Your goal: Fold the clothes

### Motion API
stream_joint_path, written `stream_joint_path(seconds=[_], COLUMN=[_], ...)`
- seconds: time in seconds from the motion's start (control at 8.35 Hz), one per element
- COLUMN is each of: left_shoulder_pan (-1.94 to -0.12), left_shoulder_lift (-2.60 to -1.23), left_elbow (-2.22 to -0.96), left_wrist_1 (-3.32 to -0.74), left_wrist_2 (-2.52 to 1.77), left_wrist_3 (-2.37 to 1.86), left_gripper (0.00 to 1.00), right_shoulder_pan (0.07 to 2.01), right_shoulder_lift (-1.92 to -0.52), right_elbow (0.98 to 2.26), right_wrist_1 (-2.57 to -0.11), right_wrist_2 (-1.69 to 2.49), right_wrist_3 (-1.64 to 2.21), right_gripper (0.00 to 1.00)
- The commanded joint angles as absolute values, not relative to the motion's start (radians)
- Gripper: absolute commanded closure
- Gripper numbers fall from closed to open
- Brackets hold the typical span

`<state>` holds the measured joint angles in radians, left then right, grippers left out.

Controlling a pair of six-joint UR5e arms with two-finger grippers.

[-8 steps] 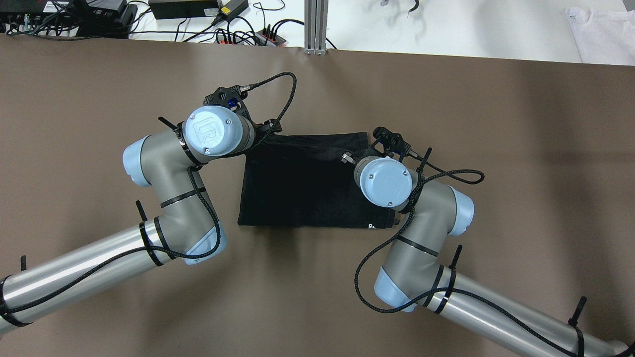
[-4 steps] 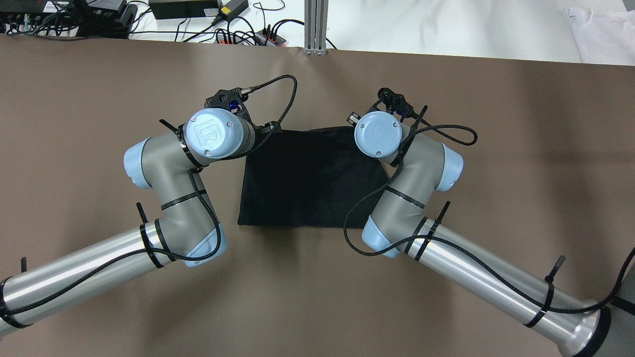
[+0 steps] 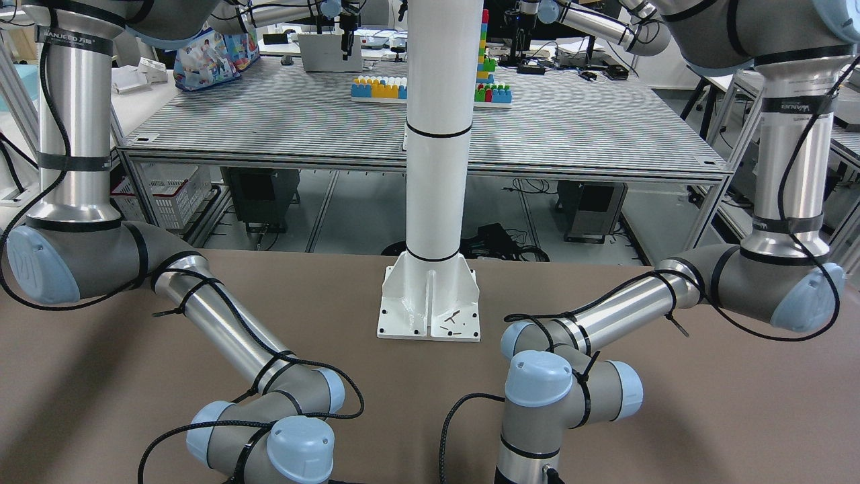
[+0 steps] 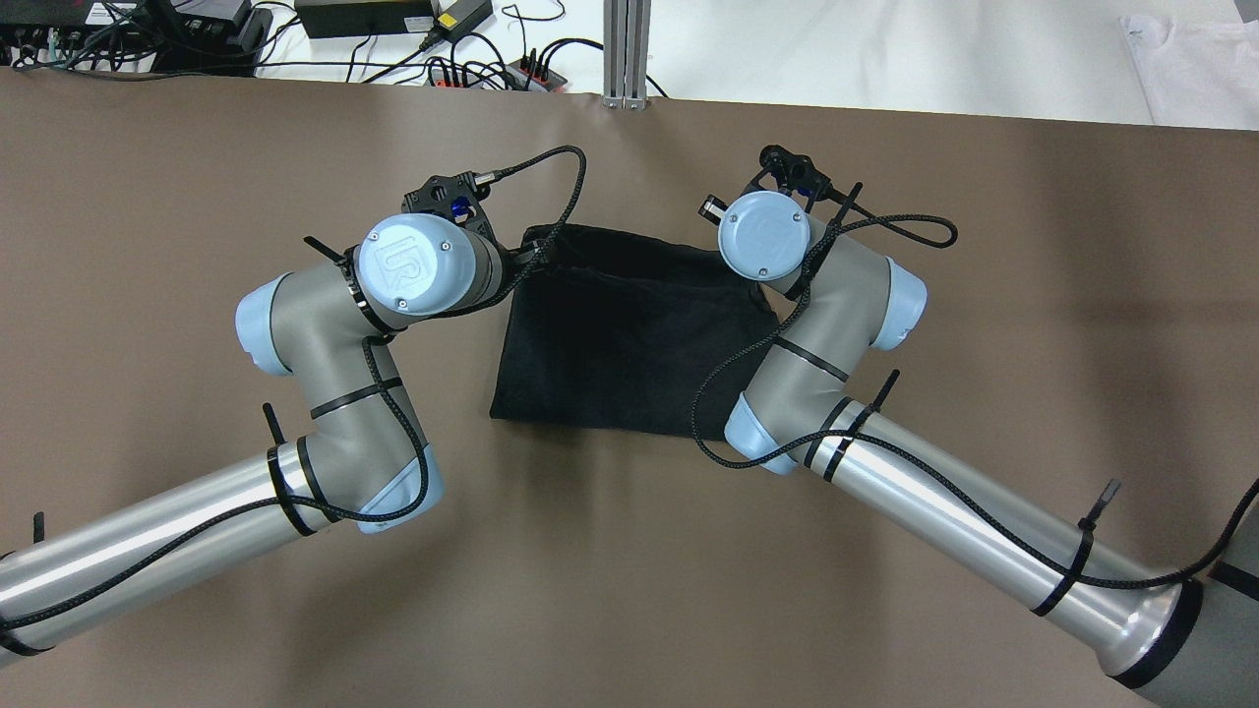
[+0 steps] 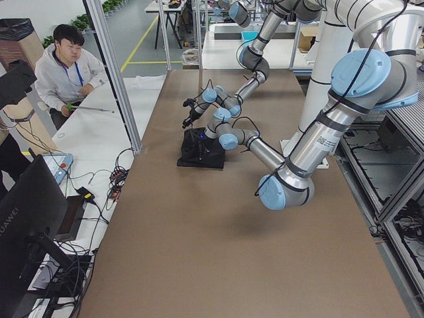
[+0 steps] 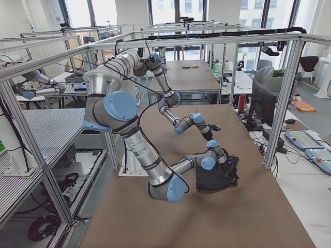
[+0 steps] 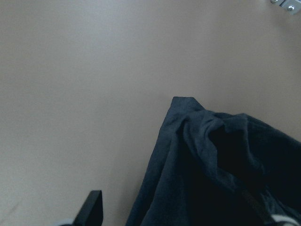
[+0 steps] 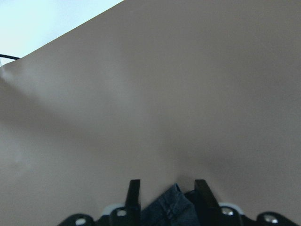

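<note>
The brown table carries the black cloth at its middle, its long axis running left to right. Both grippers sit at its rumpled far edge, one at each corner, so the cloth lies nearward of them. The right gripper is opening around a fabric corner, fingers apart. The left gripper shows one finger beside bunched fabric, but it is wide open, not gripping. Overhead, the wrists hide both.

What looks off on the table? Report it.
The black cloth lies askew. Its edges run slanted to the edge of the table, its far edge sags unevenly, and the far corner in the left wrist view is bunched into loose folds rather than lying flat.
</note>
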<state>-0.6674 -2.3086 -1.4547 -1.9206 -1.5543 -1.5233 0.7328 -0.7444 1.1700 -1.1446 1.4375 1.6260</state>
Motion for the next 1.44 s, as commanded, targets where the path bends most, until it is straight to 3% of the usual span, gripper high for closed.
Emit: stream_joint_path(seconds=[0.0, 0.36, 0.72, 1.08, 1.32], left_shoulder_pan=[-0.705, -0.825, -1.026, -1.317, -1.507], left_shoulder_lift=[-2.243, -2.069, -1.868, -1.7, -1.683], left_elbow=[-1.589, -1.722, -1.79, -1.784, -1.778], left_wrist_1=[-1.914, -1.908, -1.908, -1.89, -1.769], left_wrist_2=[-1.662, -1.787, -1.908, -1.985, -1.948], left_wrist_3=[-1.506, -1.29, -1.001, -0.452, -0.109], left_gripper=[0.0, 0.0, 0.0, 0.0, 0.0], right_shoulder_pan=[0.735, 0.816, 0.931, 1.197, 1.369], right_shoulder_lift=[-0.715, -0.812, -1.085, -1.318, -1.422], right_elbow=[1.244, 1.298, 1.464, 1.615, 1.647], right_wrist_1=[-1.152, -1.201, -1.216, -1.304, -1.302], right_wrist_2=[1.512, 1.681, 1.687, 1.704, 1.694], right_wrist_3=[1.496, 1.176, 0.795, 0.241, -0.048], right_gripper=[0.06, 0.06, 0.05, 0.05, 0.05])
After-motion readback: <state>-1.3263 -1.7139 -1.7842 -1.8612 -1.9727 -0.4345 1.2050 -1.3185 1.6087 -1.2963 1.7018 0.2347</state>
